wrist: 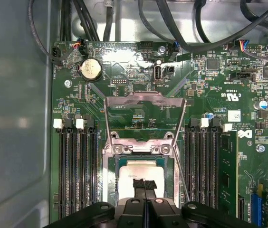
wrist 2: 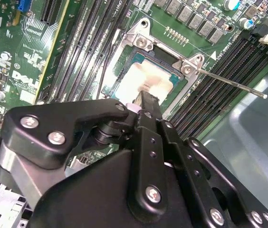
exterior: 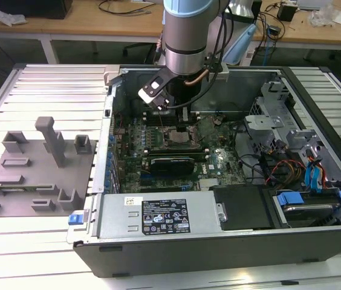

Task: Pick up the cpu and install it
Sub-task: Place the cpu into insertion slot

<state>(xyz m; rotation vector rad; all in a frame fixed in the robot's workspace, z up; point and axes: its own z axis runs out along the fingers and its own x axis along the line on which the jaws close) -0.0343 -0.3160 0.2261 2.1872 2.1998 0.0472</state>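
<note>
Clenched on nothing, the gripper (wrist: 145,185) sits just over the cpu (wrist: 135,172) in the socket frame (wrist: 146,148); pressing it askew could bend pins

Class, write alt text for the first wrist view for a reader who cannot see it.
The shut end effector hangs over the silver cpu lying in its socket on the green motherboard. Its load plate is open; memory slots flank it.
</note>
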